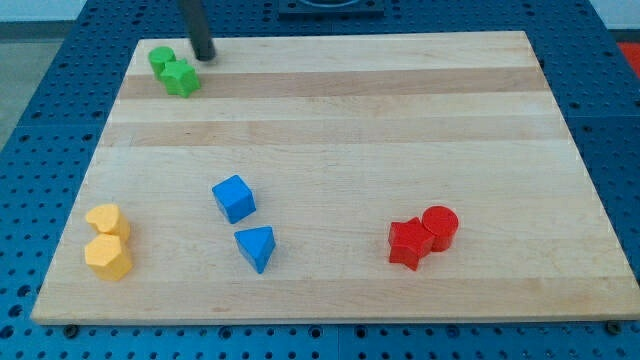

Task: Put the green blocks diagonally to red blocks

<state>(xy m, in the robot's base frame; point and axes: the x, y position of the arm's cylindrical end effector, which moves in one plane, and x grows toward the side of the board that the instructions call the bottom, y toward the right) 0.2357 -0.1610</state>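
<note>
Green blocks: two, touching each other, at the bench's (pixel 330 140) top-left corner. The green cylinder (pixel 161 59) sits nearest the corner; the green star-shaped block (pixel 181 78) lies just below and to its right.

Red blocks: two, touching, near the bottom edge toward the bottom-right corner. The red star-shaped block (pixel 409 243) is on the left, the red cylinder (pixel 440 227) against its upper right. The red pair is well apart from the green pair, almost the whole bench lying between them.

My tip (pixel 206 57) is moving just beside the green pair, on its upper right, close to the top edge. Contact with either green block cannot be confirmed. Judgement: the position suits working the greens away from the corner, but a push toward the reds would call for the tip behind them, on the corner side.

Pincer: none fitted; the arm ends in a plain rod, so nothing is grasped.

Other items: a blue cube (pixel 234 198) and a blue triangular block (pixel 256 247) left of centre, lower half; two yellow blocks (pixel 107 240) stacked edge to edge by the bottom-left corner. The blue pair lies below a direct line to the reds and clear of it.

Task status: judged not yet done.
</note>
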